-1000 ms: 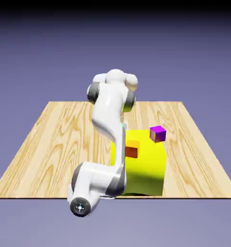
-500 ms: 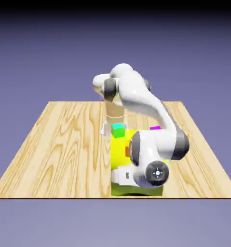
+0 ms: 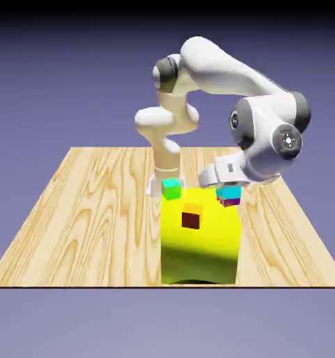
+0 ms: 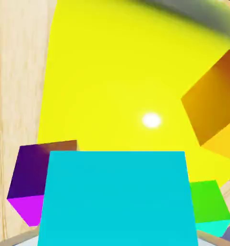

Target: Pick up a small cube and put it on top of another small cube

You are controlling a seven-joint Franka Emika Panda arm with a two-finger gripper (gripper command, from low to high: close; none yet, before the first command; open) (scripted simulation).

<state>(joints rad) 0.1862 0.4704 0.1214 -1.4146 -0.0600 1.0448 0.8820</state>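
The small cyan cube [image 3: 229,191] is held in my shut gripper [image 3: 228,184], over the right rear of the big yellow block [image 3: 200,241]. Right beneath it lies the purple-magenta cube [image 3: 230,202]; I cannot tell whether the two touch. In the hand view the cyan cube [image 4: 116,199] fills the bottom middle and hides my fingertips. The purple cube [image 4: 29,187] shows partly behind it on the left, on the yellow block [image 4: 112,72].
A green cube [image 3: 171,189] sits by the yellow block's rear left corner, and an orange-brown cube [image 3: 191,217] rests on the block's top. The hand view shows the green cube [image 4: 210,202] low right and the orange-brown cube [image 4: 215,105] at right. Wooden table [image 3: 86,210] all around.
The arm has swung from low at the exterior view's front left, up and over to the right. The hand now holds the cyan cube above the purple one.
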